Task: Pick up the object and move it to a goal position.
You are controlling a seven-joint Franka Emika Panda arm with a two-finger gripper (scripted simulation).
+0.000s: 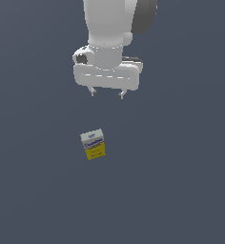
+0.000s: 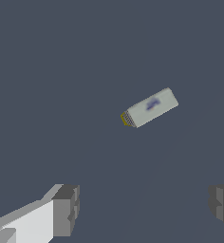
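The object [image 1: 93,144] is a small carton, white-grey on top with blue lettering and yellow below, standing on the dark grey floor. In the wrist view the object [image 2: 149,107] shows its pale top face from above, with a sliver of yellow at one end. My gripper [image 1: 107,93] hangs well above it and a little toward the exterior view's right, open and holding nothing. The wrist view shows both grey fingertips [image 2: 66,210] spread wide, far from the carton.
A plain dark grey surface [image 1: 181,190] fills both views. The white arm body [image 1: 107,33] rises out of the top of the exterior view.
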